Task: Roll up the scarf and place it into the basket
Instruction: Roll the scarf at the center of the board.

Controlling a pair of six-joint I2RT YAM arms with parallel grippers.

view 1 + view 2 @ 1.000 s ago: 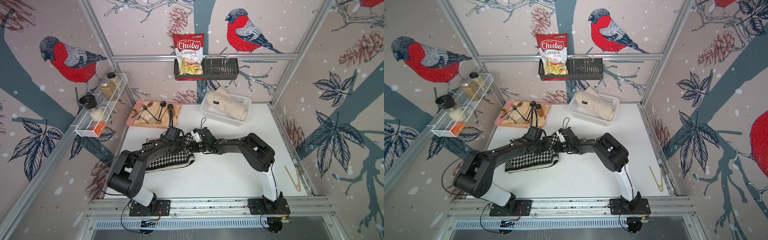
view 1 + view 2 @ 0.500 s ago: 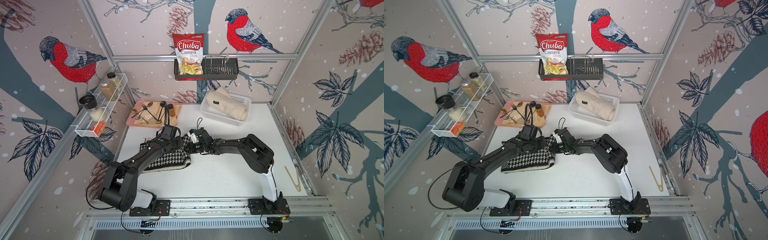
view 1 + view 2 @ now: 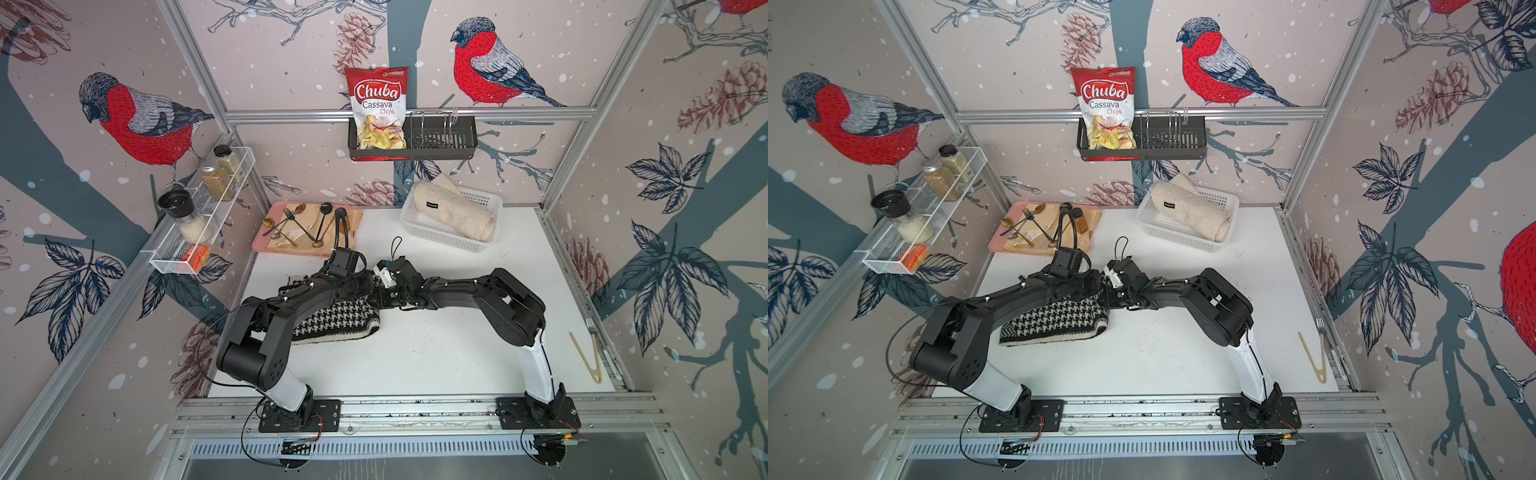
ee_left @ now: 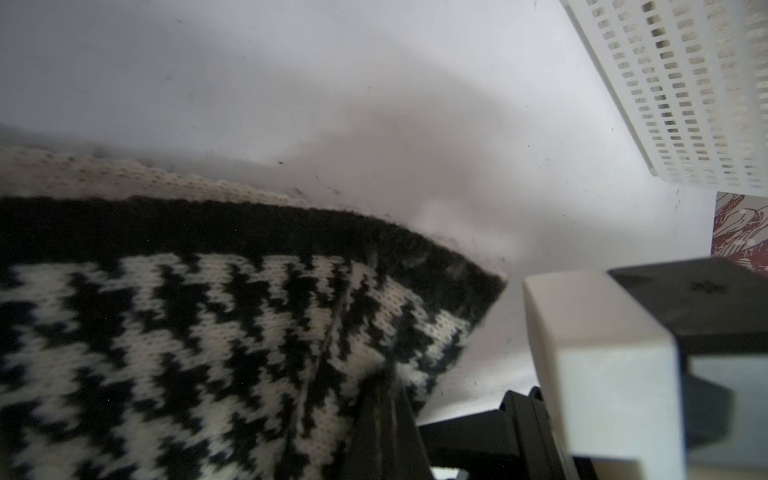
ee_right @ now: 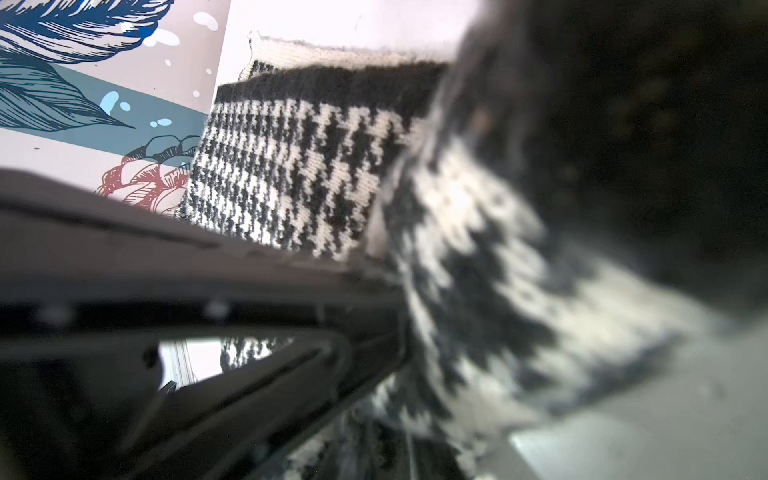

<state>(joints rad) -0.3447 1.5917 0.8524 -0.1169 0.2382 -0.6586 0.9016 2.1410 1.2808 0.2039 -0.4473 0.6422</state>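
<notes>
The black-and-white houndstooth scarf (image 3: 332, 320) (image 3: 1054, 320) lies folded on the white table, partly under my left arm. Both grippers meet at its far right end. In the left wrist view my left gripper (image 4: 382, 399) is shut, pinching a fold of the scarf (image 4: 208, 332) near its corner. The scarf (image 5: 299, 166) fills the right wrist view, bunched against my right gripper (image 5: 386, 432), which is closed on the knit. In both top views the two grippers (image 3: 365, 284) (image 3: 378, 289) sit side by side. The white perforated basket (image 3: 432, 232) (image 3: 1167, 226) (image 4: 681, 83) stands at the back right.
A rolled beige cloth (image 3: 457, 210) fills the basket. A pink tray (image 3: 258, 244) of cutlery lies at the back left. A black wall caddy (image 3: 440, 143) holds a chips bag. A white wire rack (image 3: 199, 224) of jars hangs on the left wall. Wooden tongs (image 3: 586, 357) lie at the right edge.
My left arm's elbow swung out to the left and came back. Both grippers, with the scarf end, barely moved. The grips have not changed.
</notes>
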